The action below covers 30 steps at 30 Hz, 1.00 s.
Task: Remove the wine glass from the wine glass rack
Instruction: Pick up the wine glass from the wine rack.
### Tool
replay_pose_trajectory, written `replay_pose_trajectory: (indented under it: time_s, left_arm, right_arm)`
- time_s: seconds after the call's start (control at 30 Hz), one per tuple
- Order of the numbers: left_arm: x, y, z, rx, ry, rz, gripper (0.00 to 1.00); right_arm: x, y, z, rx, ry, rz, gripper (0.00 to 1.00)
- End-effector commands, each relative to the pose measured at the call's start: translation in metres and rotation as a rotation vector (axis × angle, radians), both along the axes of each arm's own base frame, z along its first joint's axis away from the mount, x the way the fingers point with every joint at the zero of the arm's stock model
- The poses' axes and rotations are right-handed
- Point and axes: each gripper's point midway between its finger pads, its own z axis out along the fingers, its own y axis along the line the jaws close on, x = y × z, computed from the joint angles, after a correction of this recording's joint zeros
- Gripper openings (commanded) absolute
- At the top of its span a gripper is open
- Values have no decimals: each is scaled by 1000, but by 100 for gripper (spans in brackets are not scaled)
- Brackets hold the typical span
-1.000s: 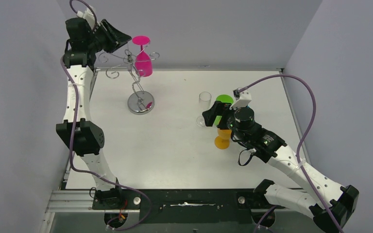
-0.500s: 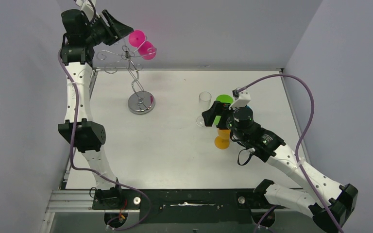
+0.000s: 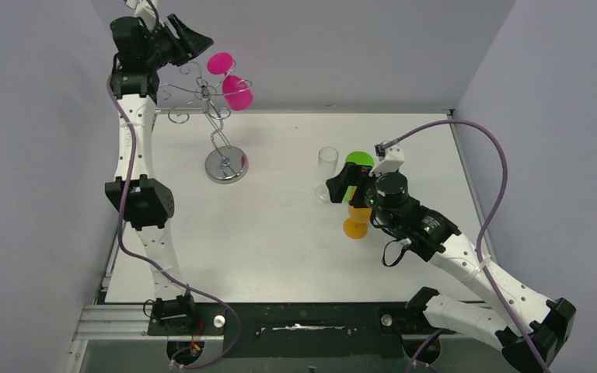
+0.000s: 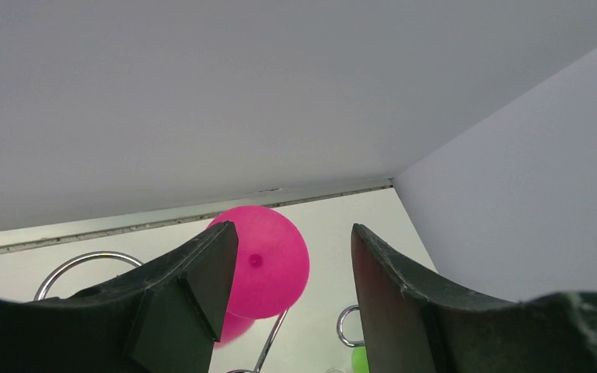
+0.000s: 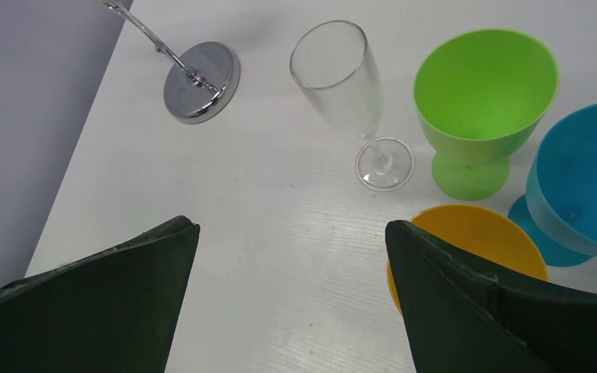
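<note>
The pink wine glass [image 3: 238,93] hangs upside down and tilted on the silver wire wine glass rack [image 3: 211,128], its round foot [image 3: 220,63] uppermost. My left gripper [image 3: 200,40] is raised at the far left, just left of that foot, and stands open. In the left wrist view the pink wine glass [image 4: 274,260] shows its foot beyond the open left gripper [image 4: 294,242], partly behind the left finger [image 4: 194,287], with rack wire [image 4: 270,342] below. My right gripper [image 3: 340,185] hovers open over the table; nothing lies between the jaws of the right gripper [image 5: 291,233].
A clear flute [image 3: 326,165], a green cup [image 3: 357,162] and an orange cup [image 3: 356,227] stand by the right gripper. The right wrist view shows the flute [image 5: 334,58], green cup [image 5: 482,85], a blue cup [image 5: 583,179], orange cup [image 5: 474,237] and the rack's base [image 5: 202,81].
The pink glass has swung from hanging straight to tilted on the rack. The left arm has shifted forward, its jaws spreading wider. The right arm has stayed still.
</note>
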Motion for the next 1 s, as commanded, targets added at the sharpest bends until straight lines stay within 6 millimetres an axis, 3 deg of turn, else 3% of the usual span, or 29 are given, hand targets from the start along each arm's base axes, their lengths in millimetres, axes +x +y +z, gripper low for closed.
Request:
replay_pose_trajectory:
  time_s: [0.0,0.57,0.83,0.97]
  left_arm:
    - [14,0,15,-8,-98,-30,55]
    - [16,-25,-49,32,78,-85,54]
    - [12,-28,-55,79,100,-63,54]
    - [11,-24,-48,114,73,-34,54]
  right_arm:
    - [0,-9,36,66,-88,-44,95]
    - [0,-10,31,62,-63,-53,96]
    - [1,-8,29,61,-58,-49,96]
    - [1,-8,29,62,-57,-50,96]
